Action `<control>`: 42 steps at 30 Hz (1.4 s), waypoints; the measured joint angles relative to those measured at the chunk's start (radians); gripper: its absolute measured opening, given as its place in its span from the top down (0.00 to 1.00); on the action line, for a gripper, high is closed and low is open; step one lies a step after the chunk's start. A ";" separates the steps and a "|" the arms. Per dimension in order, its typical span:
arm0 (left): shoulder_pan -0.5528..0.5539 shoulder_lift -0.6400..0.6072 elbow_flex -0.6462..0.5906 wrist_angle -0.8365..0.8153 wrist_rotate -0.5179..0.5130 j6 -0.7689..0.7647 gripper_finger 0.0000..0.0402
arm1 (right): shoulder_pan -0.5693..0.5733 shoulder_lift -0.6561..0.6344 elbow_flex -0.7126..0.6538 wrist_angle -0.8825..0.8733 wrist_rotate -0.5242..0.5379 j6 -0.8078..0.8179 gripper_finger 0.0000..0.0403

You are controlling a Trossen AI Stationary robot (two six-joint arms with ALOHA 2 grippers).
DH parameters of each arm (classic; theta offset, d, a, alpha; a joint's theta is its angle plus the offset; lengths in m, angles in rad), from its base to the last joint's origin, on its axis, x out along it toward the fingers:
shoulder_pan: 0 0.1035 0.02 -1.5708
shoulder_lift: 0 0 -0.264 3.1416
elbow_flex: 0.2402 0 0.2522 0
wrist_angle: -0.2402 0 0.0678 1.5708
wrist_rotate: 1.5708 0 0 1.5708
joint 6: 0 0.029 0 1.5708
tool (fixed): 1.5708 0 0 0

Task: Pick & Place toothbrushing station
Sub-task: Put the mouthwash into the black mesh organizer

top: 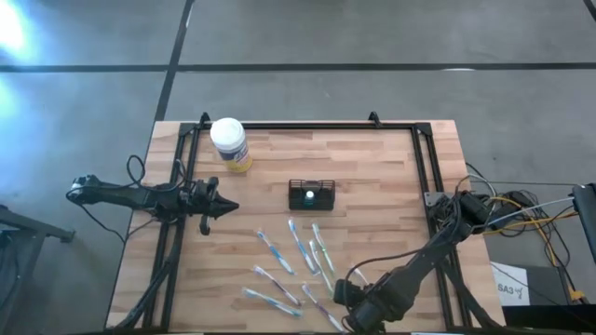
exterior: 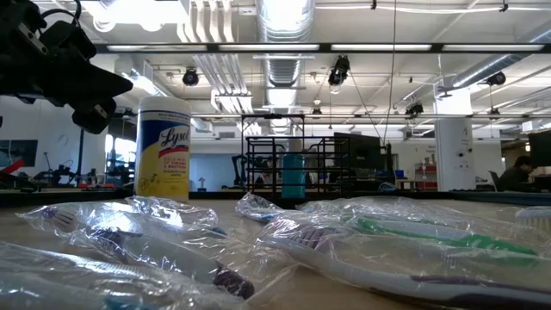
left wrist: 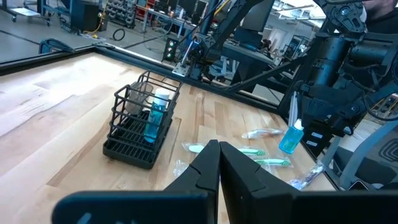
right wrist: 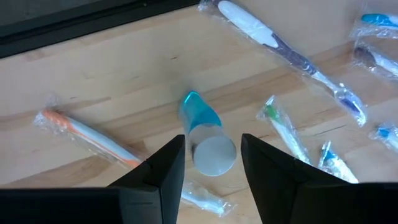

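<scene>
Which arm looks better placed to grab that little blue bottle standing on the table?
Right, probably. Its open gripper hangs right over the blue bottle, fingers either side. The left gripper, shut, sits far off, nearer the black holder.

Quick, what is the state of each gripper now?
Left gripper: closed, holding nothing.
Right gripper: open, around a small blue bottle, not gripping.

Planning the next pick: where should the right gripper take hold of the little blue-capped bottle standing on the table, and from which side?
Grip the small bottle across its clear round body, coming straight down from above. It stands upright, and the right gripper hangs open over it, one finger on each side.
</scene>
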 joint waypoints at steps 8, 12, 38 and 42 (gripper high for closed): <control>0.000 0.000 0.000 -0.004 0.000 0.000 0.97 | -0.002 0.000 -0.005 0.005 -0.019 0.008 0.66; 0.000 0.000 0.000 -0.005 0.000 0.000 0.97 | -0.003 0.000 -0.013 0.019 -0.020 0.006 0.68; 0.000 0.008 0.000 -0.007 0.000 0.000 0.97 | -0.063 -0.113 -0.014 0.024 -0.019 0.296 0.78; 0.000 0.023 0.000 -0.007 0.000 -0.002 0.97 | -0.093 -0.231 -0.018 0.099 -0.018 0.326 0.78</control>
